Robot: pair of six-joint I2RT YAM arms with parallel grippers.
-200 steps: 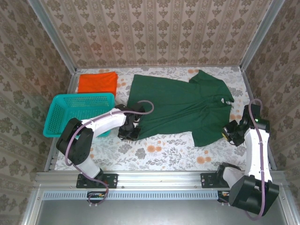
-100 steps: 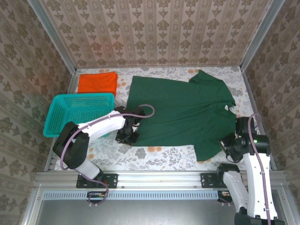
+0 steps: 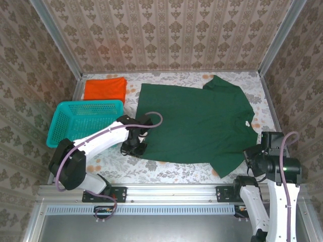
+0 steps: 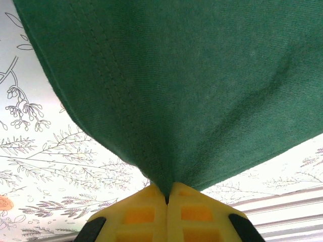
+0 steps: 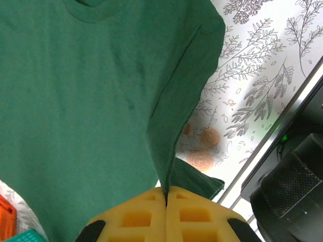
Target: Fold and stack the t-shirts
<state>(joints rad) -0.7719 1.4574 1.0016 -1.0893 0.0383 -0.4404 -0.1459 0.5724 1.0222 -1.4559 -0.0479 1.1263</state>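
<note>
Across the floral worktop (image 3: 151, 171) I hold the large dark green cloth t-shirt (image 3: 197, 121): left jaws clamp its hem corner, right jaws a sleeve (both tight).

the left gripper (image 4: 166, 199) has its yellow fingers (image 4: 139, 214) pressed together on the hemmed corner of the dark green t-shirt (image 4: 176, 85), pulled taut over the floral-patterned bench (image 4: 35, 166).

From above you see the whole table (image 3: 151, 169); each wrist camera looks close at the same green shirt (image 3: 202, 121).
</note>
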